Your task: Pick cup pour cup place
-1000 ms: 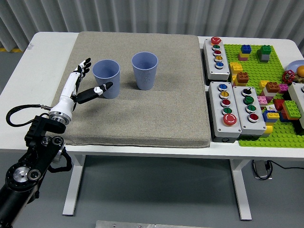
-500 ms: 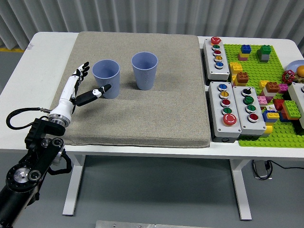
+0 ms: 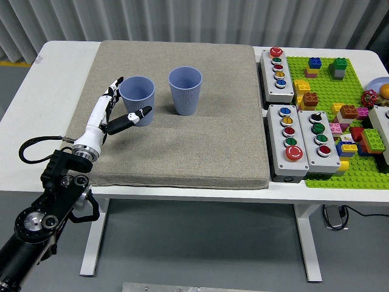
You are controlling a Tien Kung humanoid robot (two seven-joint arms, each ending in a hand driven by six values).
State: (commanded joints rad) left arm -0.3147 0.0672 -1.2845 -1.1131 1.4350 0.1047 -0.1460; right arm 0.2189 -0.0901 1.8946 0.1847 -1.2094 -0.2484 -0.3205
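The left hand (image 3: 120, 106) reaches in from the lower left over the grey mat (image 3: 176, 158); its fingers are spread wide, the upper fingertips (image 3: 115, 85) up against the left wall of the left blue cup (image 3: 137, 99), the thumb (image 3: 135, 115) lying across the cup's lower front; the cup stands upright between them, and whether the hand actually presses it I cannot tell; nothing is lifted. Half a second ago the hand sat further left and lower, its fingertips clear of the cup's side; it has since moved in towards the cup, and the cup itself stands where it stood. Just to the right, apart from the first, the second blue cup (image 3: 185, 89) stands upright on the same mat, unmoved. Further right, off the mat on the white table (image 3: 55, 79), lie three grey button boxes (image 3: 277, 68) with coloured buttons; beyond them the green baseplate (image 3: 352, 121) carries scattered toy bricks (image 3: 349, 111); these too lie as before.
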